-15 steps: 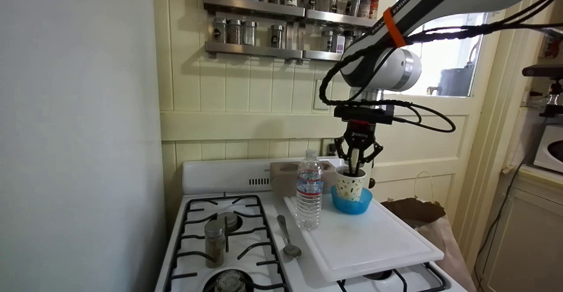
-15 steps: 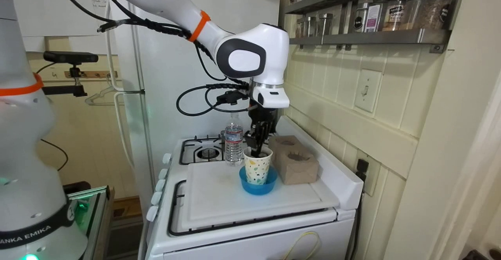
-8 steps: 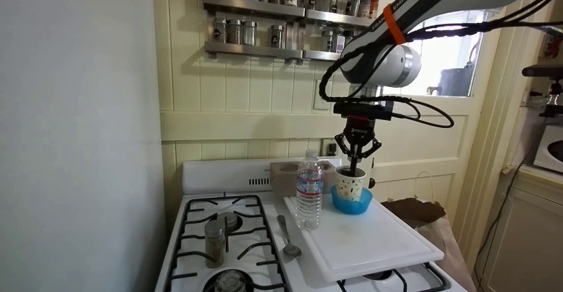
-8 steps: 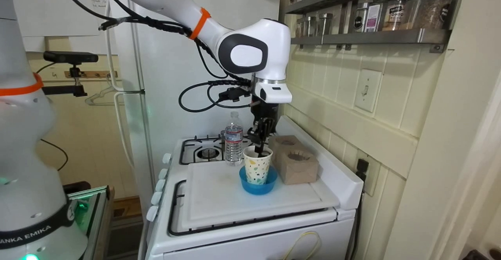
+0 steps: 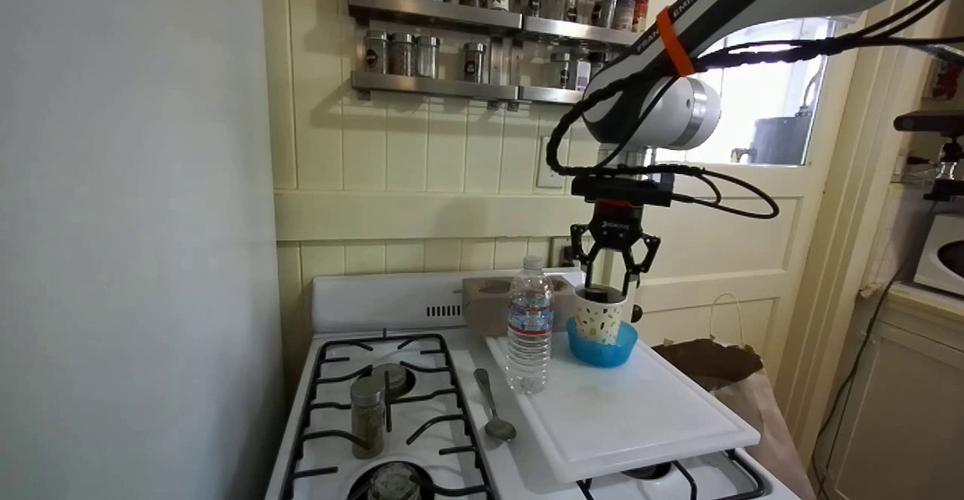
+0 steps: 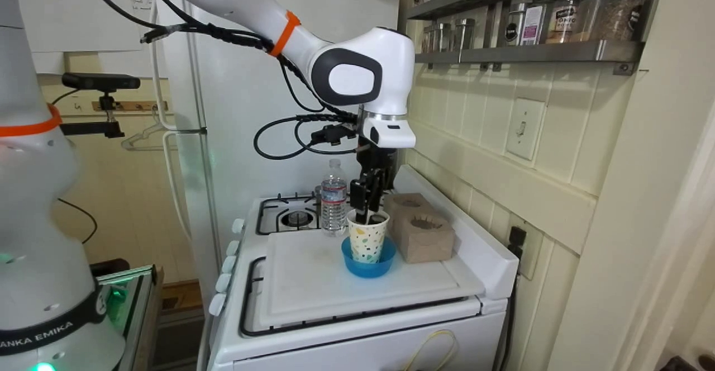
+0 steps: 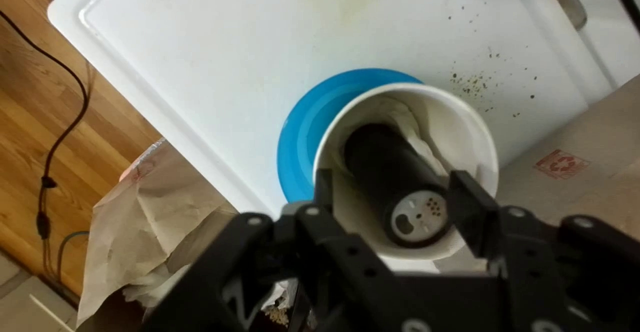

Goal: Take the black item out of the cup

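The cup (image 5: 599,321) is cream with coloured flecks and stands inside a blue bowl (image 6: 366,270). In the wrist view, the black item (image 7: 390,164) is a dark cylinder with a pale, perforated grey top, leaning inside the cup (image 7: 484,144). My gripper (image 5: 606,289) points down over the cup's mouth, open, its fingertips spread at rim height. From the wrist, the black item's top lies between the two fingers of the gripper (image 7: 392,179); one finger (image 7: 470,202) overlaps the top's edge, while the opposite one stands apart from it. Whether that nearer finger touches it I cannot tell.
Bowl and cup rest on a white cutting board (image 5: 633,417). A clear water bottle (image 5: 530,334) and a brown cardboard holder (image 6: 422,237) flank them closely. A spoon (image 5: 495,417), a spice jar (image 5: 367,417) and a paper bag (image 5: 745,387) are nearby.
One second ago the fingers were nearly together at the cup's mouth. The gripper rose slightly and closed further, then its fingers spread apart. The cup has stayed in place.
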`<state>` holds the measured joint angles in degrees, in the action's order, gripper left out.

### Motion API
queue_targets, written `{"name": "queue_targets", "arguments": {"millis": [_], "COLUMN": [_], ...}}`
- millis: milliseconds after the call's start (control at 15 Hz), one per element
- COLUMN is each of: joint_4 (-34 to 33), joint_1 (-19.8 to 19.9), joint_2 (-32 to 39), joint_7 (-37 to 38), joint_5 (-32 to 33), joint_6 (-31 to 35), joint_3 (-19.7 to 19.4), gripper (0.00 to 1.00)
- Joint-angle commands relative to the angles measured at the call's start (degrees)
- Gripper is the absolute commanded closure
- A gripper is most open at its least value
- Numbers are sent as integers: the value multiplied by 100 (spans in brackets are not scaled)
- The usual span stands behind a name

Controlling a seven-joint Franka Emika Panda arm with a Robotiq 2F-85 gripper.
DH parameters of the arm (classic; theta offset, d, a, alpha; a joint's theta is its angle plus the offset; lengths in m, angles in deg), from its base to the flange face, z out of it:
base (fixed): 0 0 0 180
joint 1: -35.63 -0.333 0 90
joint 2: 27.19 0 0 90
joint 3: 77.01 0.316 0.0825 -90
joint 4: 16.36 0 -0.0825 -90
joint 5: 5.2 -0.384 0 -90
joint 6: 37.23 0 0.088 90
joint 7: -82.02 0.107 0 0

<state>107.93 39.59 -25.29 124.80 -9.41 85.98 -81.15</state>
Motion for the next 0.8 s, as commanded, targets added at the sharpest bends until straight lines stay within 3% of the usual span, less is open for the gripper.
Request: {"name": "queue_targets", "arguments": {"millis": [0, 133, 200, 267, 467, 667, 733], "joint_4": [-21, -43, -56, -55, -69, -89, -88], "joint_1": [-23, -26, -25, -26, -25, -16, -11], "joint_2": [47, 109, 143, 160, 188, 111, 76], "joint_7": [59, 46, 75, 67, 71, 80, 60], "joint_5": [-2, -10, 14, 13, 10, 23, 18], "joint_6": [-125, -140, -151, -159, -156, -170, -203], "joint_3": [-1, 0, -5, -8, -19, -30, -34], "gripper": [11, 13, 21, 37, 61, 59, 51]}}
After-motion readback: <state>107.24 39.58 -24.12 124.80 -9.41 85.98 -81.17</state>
